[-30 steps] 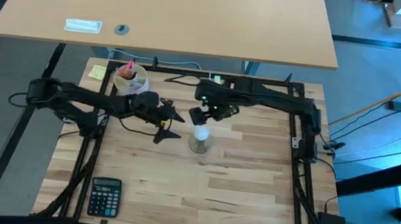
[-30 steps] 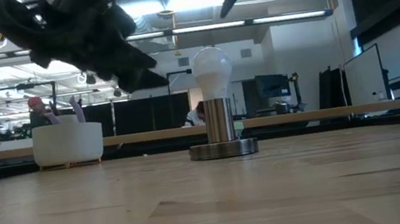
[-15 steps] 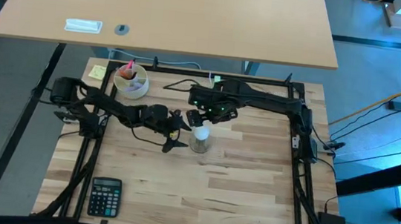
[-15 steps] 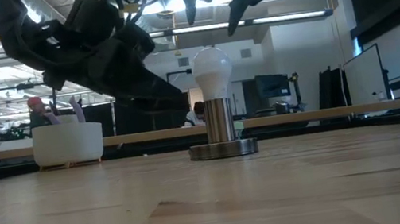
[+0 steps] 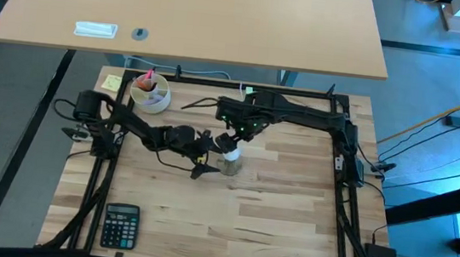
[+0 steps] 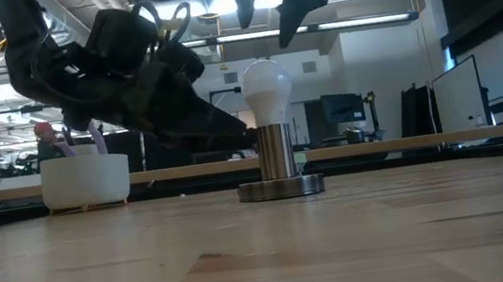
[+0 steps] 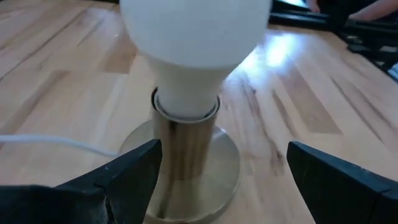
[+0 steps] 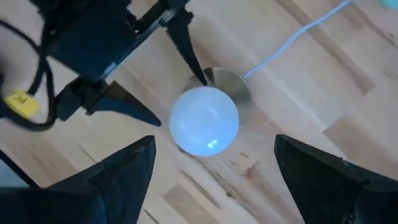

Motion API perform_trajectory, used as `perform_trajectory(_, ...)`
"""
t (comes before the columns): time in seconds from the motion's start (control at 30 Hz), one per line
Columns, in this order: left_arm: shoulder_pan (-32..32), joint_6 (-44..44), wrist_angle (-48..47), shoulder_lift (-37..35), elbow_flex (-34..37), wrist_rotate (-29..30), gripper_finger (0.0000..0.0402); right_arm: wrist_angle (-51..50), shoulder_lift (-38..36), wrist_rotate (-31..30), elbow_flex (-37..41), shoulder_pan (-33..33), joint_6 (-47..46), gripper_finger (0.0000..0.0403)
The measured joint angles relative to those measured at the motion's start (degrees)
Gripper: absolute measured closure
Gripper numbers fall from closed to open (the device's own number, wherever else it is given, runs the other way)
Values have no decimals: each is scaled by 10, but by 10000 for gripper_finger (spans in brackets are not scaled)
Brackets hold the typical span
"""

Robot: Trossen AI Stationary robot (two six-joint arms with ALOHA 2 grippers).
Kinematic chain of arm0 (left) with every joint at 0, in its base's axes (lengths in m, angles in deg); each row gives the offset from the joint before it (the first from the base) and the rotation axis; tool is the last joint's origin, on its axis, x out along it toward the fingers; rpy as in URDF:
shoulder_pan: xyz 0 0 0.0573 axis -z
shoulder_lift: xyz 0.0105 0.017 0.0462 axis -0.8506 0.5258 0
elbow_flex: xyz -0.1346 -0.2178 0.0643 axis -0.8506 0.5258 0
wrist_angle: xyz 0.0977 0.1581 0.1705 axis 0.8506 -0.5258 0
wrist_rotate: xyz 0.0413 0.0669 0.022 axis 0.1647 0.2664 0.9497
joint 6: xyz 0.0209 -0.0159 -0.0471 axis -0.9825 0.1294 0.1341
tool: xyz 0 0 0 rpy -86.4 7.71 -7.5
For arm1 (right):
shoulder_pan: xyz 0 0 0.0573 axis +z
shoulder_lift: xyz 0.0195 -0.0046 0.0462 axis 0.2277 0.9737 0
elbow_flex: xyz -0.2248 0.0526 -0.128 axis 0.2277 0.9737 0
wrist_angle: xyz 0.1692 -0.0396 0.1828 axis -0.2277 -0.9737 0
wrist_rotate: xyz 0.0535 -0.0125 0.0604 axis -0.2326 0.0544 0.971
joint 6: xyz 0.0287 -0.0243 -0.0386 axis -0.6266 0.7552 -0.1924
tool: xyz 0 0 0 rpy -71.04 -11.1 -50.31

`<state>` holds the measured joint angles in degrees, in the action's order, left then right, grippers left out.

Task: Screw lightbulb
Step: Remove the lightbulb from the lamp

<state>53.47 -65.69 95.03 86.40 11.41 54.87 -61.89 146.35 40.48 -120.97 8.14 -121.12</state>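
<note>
Two grippers close in on one bulb, and both stand with their jaws spread wide, holding nothing. The left gripper [image 7: 217,180] sits low, its fingers either side of the socket [image 7: 180,155] stem without touching it. The right gripper [image 8: 211,165] hangs above, its fingers straddling the bulb [image 8: 204,120] from overhead, well clear of the glass.

The bulb stands upright in the socket, near the middle of the table [image 5: 273,210], its white globe showing above the metal stem in the low view. Whether the thread is already partly turned in cannot be told from here; the base seems seated, but the join is hidden inside the collar.

The bulb is likely light, rigid, smooth and fragile, so a hard pinch risks cracking it and a weak one will slip as it turns. The widest part of the globe looks the best place for the right gripper, squeezed gently and evenly. The socket stem, stiff metal on a heavy round foot, suits a firm hold by the left gripper to stop it spinning.
</note>
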Motion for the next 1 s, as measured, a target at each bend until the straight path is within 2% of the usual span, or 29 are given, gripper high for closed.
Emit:
perform_trajectory(0.17, -2, -18, 34, 20, 0, 52, 66, 0, 0, 13, 0, 0, 67, 72)
perform_trajectory(0.3, -13, -46, 107, 51, -2, 89, 66, 2, 0, 20, 0, 0, 78, 72)
perform_trajectory(0.5, -25, -41, 115, 87, -14, 87, 66, 4, 0, 15, 0, 0, 123, 72)
perform_trajectory(0.83, -21, -85, 121, 88, -31, 83, 66, 16, 0, -1, 0, -10, 200, 72)
perform_trajectory(1.0, -40, -63, 133, 96, -32, 83, 66, 17, 0, -16, 0, -16, 213, 72)
